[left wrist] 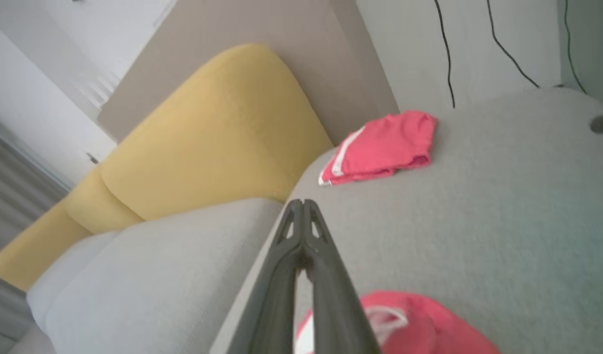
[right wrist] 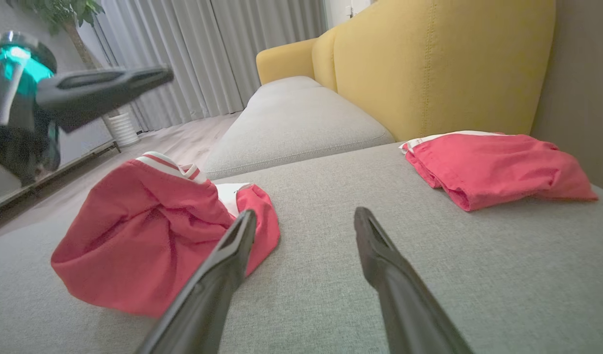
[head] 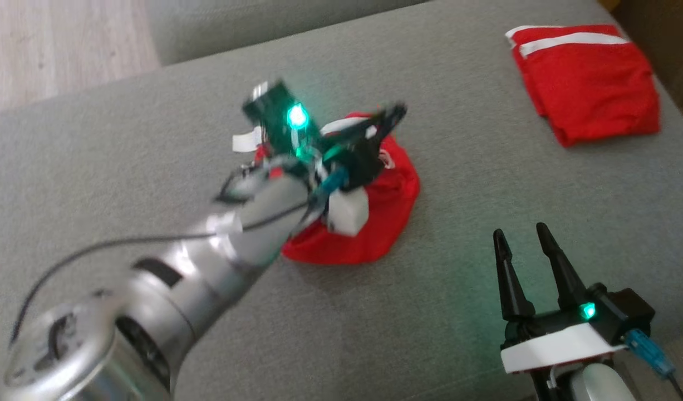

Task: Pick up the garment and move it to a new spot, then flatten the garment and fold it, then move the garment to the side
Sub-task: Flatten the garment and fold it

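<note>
The garment (head: 374, 223) is a crumpled red piece with white trim, heaped in the middle of the grey sofa seat (head: 152, 139). My left gripper (head: 394, 113) hovers just above the heap's far side, blurred. In the left wrist view my left gripper (left wrist: 301, 202) has its fingers pressed together with nothing between them, and the garment (left wrist: 419, 324) lies below them. The right wrist view shows the garment (right wrist: 149, 236) resting on the seat, with the left gripper (right wrist: 161, 76) in the air above it. My right gripper (head: 520, 231) stands open and empty, low at the right.
A second red garment (head: 591, 83), folded, with white stripes, lies at the seat's far right corner. A yellow backrest (right wrist: 429, 59) rises behind it. Wooden floor (head: 57, 44) lies beyond the seat's far left edge. Bare seat spreads between the two garments.
</note>
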